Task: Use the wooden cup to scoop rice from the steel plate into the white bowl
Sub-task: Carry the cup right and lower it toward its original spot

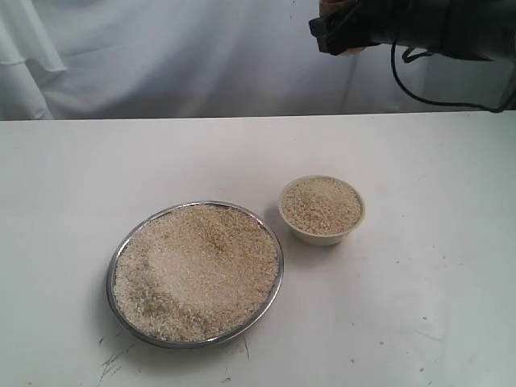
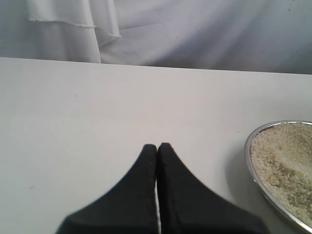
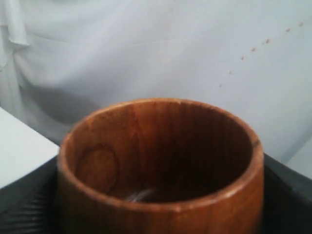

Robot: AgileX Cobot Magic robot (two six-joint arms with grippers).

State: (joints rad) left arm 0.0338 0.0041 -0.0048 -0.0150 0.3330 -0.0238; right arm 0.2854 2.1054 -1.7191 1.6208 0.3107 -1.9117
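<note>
The steel plate [image 1: 112, 270] lies near the table's front, heaped with rice [image 1: 197, 270]. To its right stands the white bowl [image 1: 322, 235], filled with rice [image 1: 321, 204] to near its rim. High above the bowl at the back right, my right gripper [image 1: 343, 32] is shut on the wooden cup [image 3: 97, 165]. The cup's dark inside looks empty, and black fingers [image 3: 24, 200] flank it. My left gripper [image 2: 157, 146] is shut on nothing, high over bare table left of the plate's rim [image 2: 249, 161]. It is outside the exterior view.
The white table [image 1: 81, 177] stretches back to a white cloth backdrop [image 1: 161, 56]. A black cable [image 1: 419, 93] loops down from the right arm. Dark scuff marks [image 1: 109, 367] dot the table's front edge.
</note>
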